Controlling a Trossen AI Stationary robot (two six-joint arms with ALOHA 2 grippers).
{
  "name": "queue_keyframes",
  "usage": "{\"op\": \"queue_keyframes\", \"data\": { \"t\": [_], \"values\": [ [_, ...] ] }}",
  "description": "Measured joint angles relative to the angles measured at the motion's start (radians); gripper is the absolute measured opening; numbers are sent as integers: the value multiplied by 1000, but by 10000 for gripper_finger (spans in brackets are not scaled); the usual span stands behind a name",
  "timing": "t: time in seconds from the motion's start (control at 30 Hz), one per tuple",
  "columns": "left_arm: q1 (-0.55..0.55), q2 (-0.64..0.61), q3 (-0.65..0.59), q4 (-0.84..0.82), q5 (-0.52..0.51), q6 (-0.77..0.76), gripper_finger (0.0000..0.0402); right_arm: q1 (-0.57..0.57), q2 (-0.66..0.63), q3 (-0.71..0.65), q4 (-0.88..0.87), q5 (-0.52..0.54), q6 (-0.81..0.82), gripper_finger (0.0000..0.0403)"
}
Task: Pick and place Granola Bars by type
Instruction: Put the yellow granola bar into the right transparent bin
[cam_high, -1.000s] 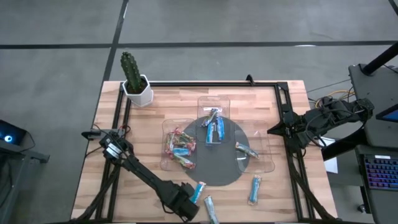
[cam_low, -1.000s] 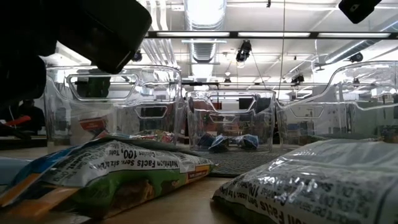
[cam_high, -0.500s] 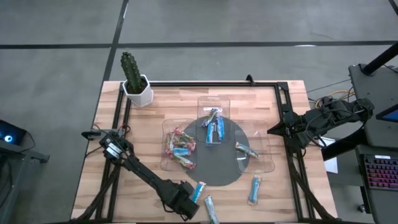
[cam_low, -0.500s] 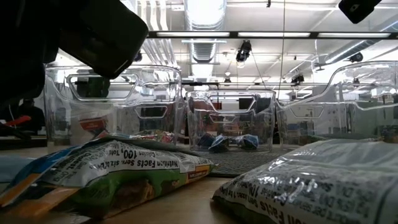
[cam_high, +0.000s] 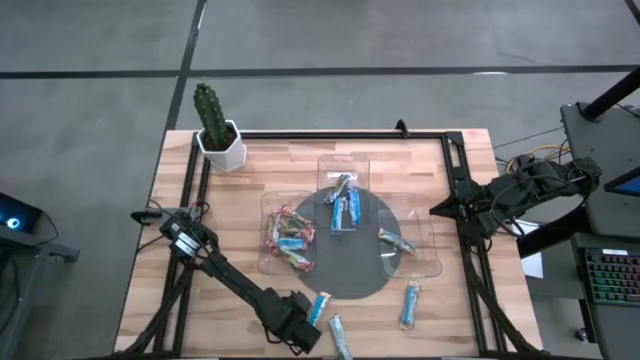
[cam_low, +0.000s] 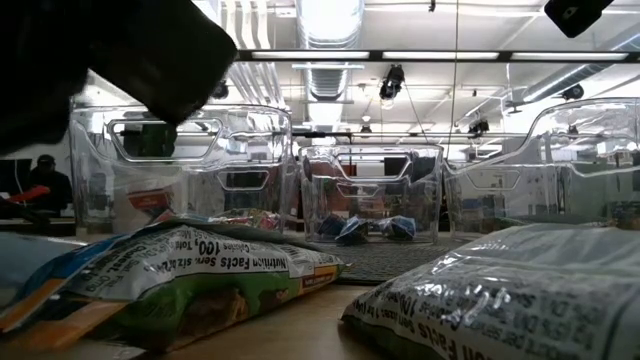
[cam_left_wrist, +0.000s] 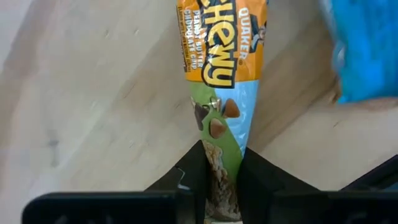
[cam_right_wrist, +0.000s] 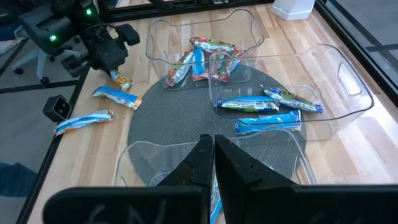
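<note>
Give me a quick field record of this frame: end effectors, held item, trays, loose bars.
left end effector: near table edge, shut on orange-and-green granola bar
right end effector: shut, holding nothing, parked at the table's right side
clear trays: three on the round grey mat, each holding bars
loose bars: three on the wood, teal bar, silvery bar, blue-and-white bar

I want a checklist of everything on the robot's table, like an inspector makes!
Surface: wooden table with a round grey mat.
Job's things: granola bars sorted in three clear trays; three bars loose at the front edge.
Clutter: potted cactus at a back corner.
Grippers: left gripper pinching a Chewy bar at the front edge; right gripper shut, empty, at the table's right side.
Cables: wires beside the right arm.
Surroundings: grey floor, a keyboard at the right.
</note>
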Motion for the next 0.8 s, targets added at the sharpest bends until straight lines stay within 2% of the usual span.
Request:
{"op": "queue_keyframes", "data": {
  "t": [0.27,0.47,0.6,0.8],
  "values": [
    [3,-36,88,-93,-8,2,46,0,0,0,0,0,-1,8],
    [17,-135,126,-169,-65,-18,46,0,0,0,0,0,-4,8],
    [32,-226,148,-228,-194,-39,46,0,0,0,0,1,-3,8],
    [61,-383,152,-307,-456,-82,46,0,0,0,0,1,-3,8]
  ]
}}
